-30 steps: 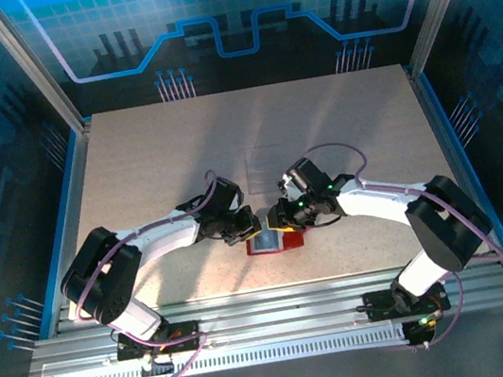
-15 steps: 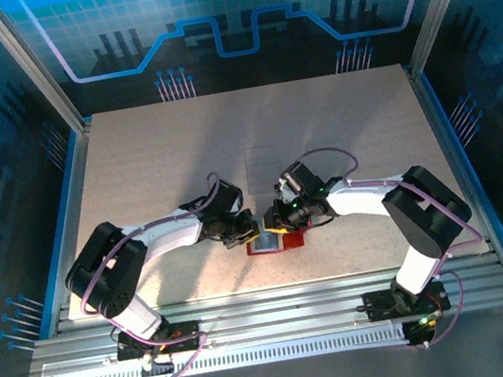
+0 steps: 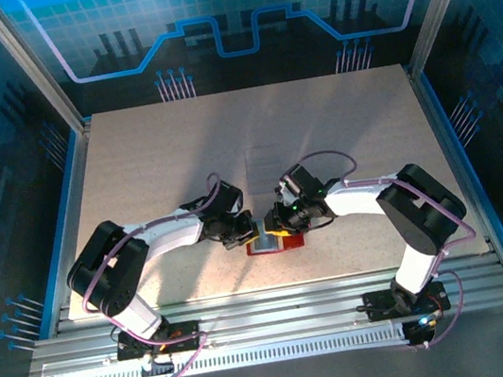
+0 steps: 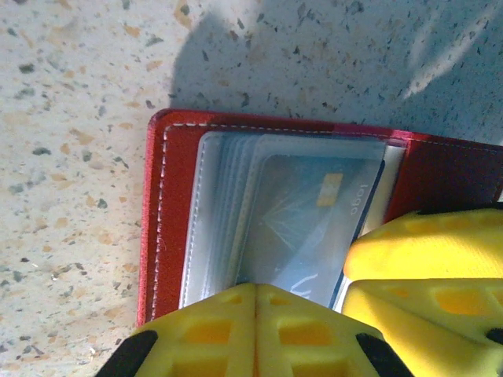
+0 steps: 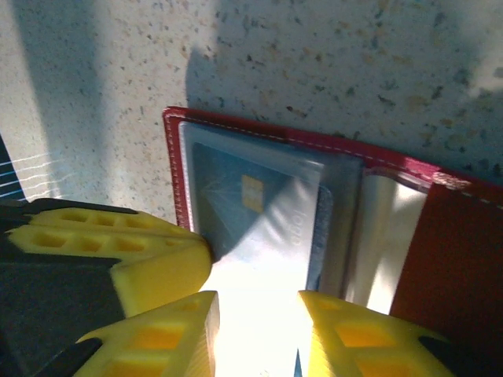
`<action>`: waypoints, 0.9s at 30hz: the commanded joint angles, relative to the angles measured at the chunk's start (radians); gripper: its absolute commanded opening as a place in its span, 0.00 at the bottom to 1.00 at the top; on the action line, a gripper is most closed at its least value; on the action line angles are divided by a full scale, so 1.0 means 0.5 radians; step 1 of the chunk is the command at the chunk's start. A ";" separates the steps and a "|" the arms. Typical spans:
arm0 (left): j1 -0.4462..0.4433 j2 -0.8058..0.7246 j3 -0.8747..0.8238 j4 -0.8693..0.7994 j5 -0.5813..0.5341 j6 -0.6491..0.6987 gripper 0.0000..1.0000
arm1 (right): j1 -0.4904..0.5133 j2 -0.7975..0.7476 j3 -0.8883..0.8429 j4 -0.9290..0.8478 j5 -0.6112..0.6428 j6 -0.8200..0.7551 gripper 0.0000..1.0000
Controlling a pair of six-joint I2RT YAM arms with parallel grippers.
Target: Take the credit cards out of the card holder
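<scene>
We find the holder [image 4: 159, 220] leather-like, with pale stitching; its sleeves [image 4: 214, 212] are clear glossy plastic. The table [image 4: 71, 118] looks matt, speckled, stone-like.

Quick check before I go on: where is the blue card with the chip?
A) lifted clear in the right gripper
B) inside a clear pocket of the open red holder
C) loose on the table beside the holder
B: the blue card sits behind a clear sleeve inside the open card holder, which lies flat on the table.
</scene>
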 commanded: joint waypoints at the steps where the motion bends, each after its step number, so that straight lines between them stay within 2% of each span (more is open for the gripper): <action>1: 0.013 0.006 -0.015 -0.086 -0.037 0.021 0.07 | 0.039 0.055 -0.031 0.023 -0.027 -0.002 0.31; 13: 0.012 -0.028 -0.031 -0.116 -0.064 0.024 0.07 | 0.042 -0.039 -0.002 -0.226 0.160 -0.108 0.34; 20: 0.013 -0.030 -0.032 -0.110 -0.068 0.017 0.07 | 0.042 -0.106 0.042 -0.314 0.186 -0.136 0.35; 27: 0.014 -0.108 -0.015 -0.111 -0.075 0.009 0.10 | 0.042 -0.253 -0.027 -0.230 0.147 -0.076 0.38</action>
